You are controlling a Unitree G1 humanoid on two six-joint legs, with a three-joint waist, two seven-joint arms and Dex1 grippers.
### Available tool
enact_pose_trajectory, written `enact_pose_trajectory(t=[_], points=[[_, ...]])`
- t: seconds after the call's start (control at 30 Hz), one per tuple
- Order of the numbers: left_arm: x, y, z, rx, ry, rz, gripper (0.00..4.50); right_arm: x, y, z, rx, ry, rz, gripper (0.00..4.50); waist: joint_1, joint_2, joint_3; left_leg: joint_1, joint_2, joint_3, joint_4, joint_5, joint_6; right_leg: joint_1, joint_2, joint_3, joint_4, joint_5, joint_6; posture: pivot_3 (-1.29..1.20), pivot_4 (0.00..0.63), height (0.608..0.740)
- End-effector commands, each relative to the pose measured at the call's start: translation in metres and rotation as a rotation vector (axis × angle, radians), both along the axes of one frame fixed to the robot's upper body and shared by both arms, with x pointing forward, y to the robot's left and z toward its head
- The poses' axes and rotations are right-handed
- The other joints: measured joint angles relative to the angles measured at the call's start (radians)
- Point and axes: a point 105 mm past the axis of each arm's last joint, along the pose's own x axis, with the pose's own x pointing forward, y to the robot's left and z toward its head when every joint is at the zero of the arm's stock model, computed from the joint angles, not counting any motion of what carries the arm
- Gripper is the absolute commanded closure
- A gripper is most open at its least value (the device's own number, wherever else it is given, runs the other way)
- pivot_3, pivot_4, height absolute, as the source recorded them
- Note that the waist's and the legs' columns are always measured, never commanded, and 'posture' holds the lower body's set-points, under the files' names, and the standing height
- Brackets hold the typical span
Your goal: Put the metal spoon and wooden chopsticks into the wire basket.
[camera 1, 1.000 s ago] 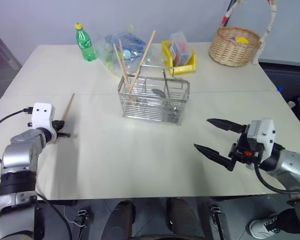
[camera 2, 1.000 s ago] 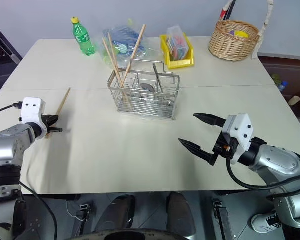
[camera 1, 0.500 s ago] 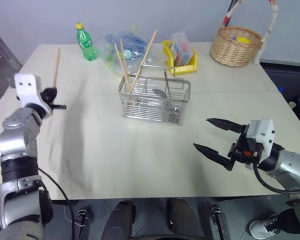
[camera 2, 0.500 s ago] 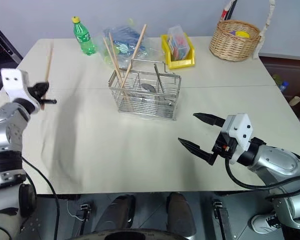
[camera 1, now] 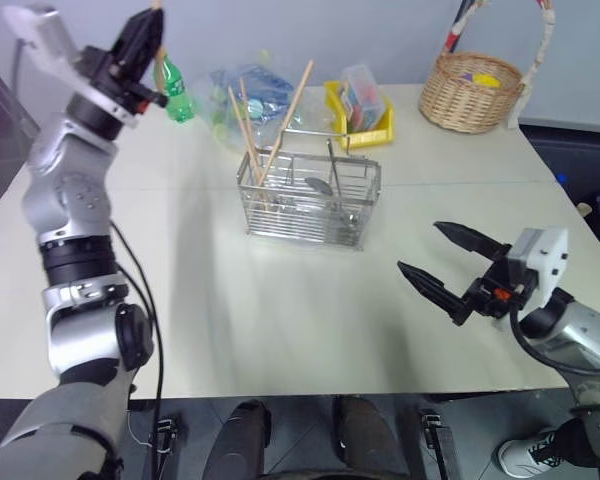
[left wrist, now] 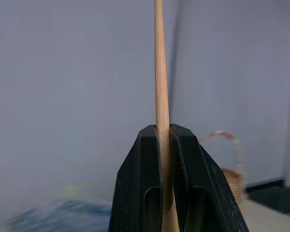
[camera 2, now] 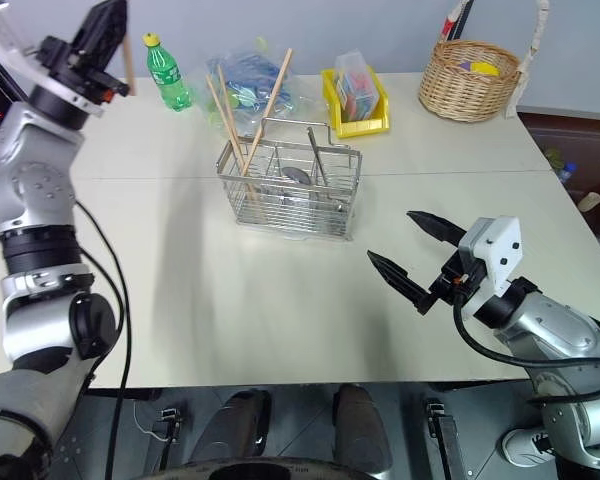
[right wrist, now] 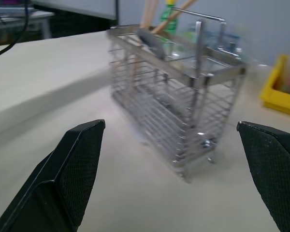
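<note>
With the left gripper [left wrist: 165,145] pinching one chopstick [left wrist: 159,72] upright, high at the far left, the wire basket [camera 1: 310,200] lies right and nearer, already holding the metal spoon [camera 1: 318,186]; the right gripper [camera 1: 442,262] is spread and empty, near right

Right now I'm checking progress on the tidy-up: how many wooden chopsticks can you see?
4. Three wooden chopsticks stand leaning in the wire basket; one chopstick is clamped in the raised left pincer. More might be hidden behind the basket's wires.
</note>
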Motion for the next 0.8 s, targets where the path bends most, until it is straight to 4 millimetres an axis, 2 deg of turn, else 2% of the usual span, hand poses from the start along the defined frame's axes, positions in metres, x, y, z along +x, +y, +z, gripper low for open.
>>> enact_pose_trajectory(t=[0.03, 0.13, 0.27, 0.33, 0.5, 0.8], points=[[-0.001, -0.021, 0.013, 0.000, -0.059, -0.100, 4.45, -0.008, 0.005, 0.013, 0.018, -0.057, -0.023, 0.00, -0.002, 0.000, 0.000, 0.000, 0.000, 0.000, 0.000, 0.000, 0.000, 0.000, 0.000, 0.000, 0.000, 0.000, 0.000, 0.00, 0.150, 0.740], [0.009, -0.036, -0.001, -0.012, -0.028, -0.144, 4.45, -0.010, 0.004, 0.017, 0.055, -0.069, -0.067, 0.00, 0.000, 0.000, 0.000, 0.000, 0.000, 0.000, 0.000, 0.000, 0.000, 0.000, 0.000, 0.000, 0.000, 0.000, 0.000, 0.00, 0.150, 0.740], [0.020, -0.044, -0.017, -0.053, -0.005, -0.144, 4.45, -0.001, -0.001, 0.036, 0.190, -0.102, -0.161, 0.00, -0.003, 0.000, 0.000, 0.000, 0.000, 0.000, 0.000, 0.000, 0.000, 0.000, 0.000, 0.000, 0.000, 0.000, 0.000, 0.00, 0.150, 0.740], [0.023, -0.049, -0.025, -0.061, 0.007, -0.146, 4.45, 0.000, 0.001, 0.040, 0.205, -0.108, -0.166, 0.00, -0.001, 0.000, 0.000, 0.000, 0.000, 0.000, 0.000, 0.000, 0.000, 0.000, 0.000, 0.000, 0.000, 0.000, 0.000, 0.00, 0.150, 0.740], [0.023, -0.058, -0.045, -0.068, 0.038, -0.177, 4.45, -0.004, 0.006, 0.038, 0.181, -0.089, -0.154, 0.00, 0.002, 0.000, 0.000, -0.001, 0.000, 0.000, 0.000, 0.000, 0.000, 0.000, 0.000, 0.000, 0.000, 0.000, 0.000, 0.00, 0.150, 0.740], [0.009, -0.076, -0.058, -0.060, 0.052, -0.250, 4.45, -0.007, 0.009, 0.028, 0.153, -0.052, -0.123, 0.00, 0.000, 0.000, 0.000, 0.000, 0.000, 0.000, 0.000, 0.000, 0.001, 0.000, 0.000, 0.000, 0.000, 0.000, 0.000, 0.00, 0.150, 0.740]])
